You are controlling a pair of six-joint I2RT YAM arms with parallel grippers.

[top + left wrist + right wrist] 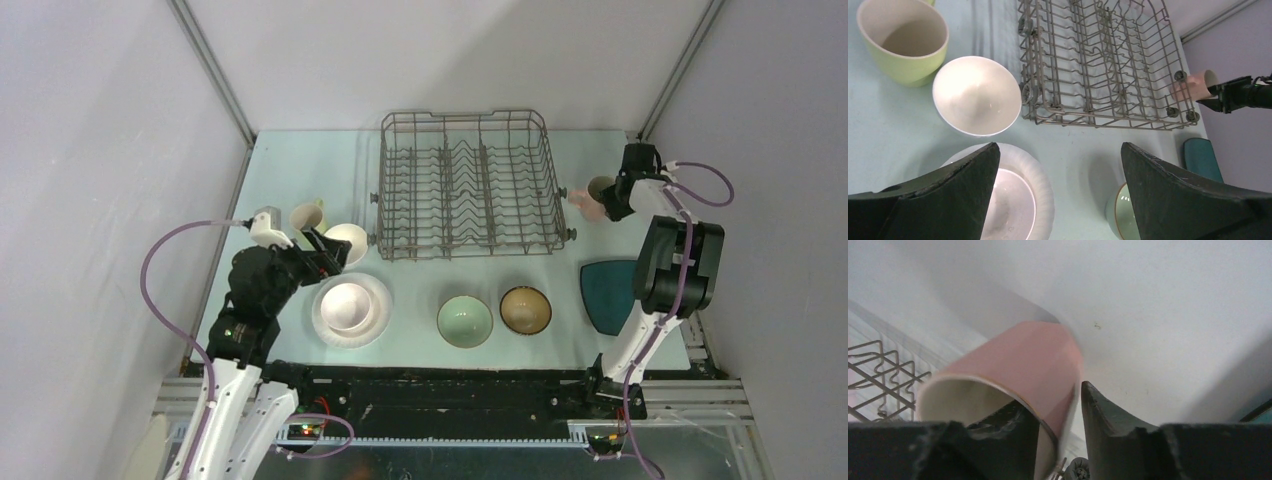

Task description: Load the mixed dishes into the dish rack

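Observation:
The dish rack (465,185) (1103,60) stands empty at the back of the table. Just right of it is the pink mug (597,200) (1193,85) (1028,360), blurred in the right wrist view. My right gripper (612,200) (1053,397) pinches its wall, one finger inside the rim and one outside. My left gripper (325,255) (1059,150) hangs wide open and empty above the round white plate (378,320) (1040,175), which carries the pale pink bowl (345,303). The white bowl (977,95) and the yellow-green mug (903,40) sit just beyond.
A pale green bowl (465,320) and a brown bowl (525,309) sit side by side in front of the rack. The dark teal plate (608,295) lies at the right, beside my right arm. Grey walls close in on both sides.

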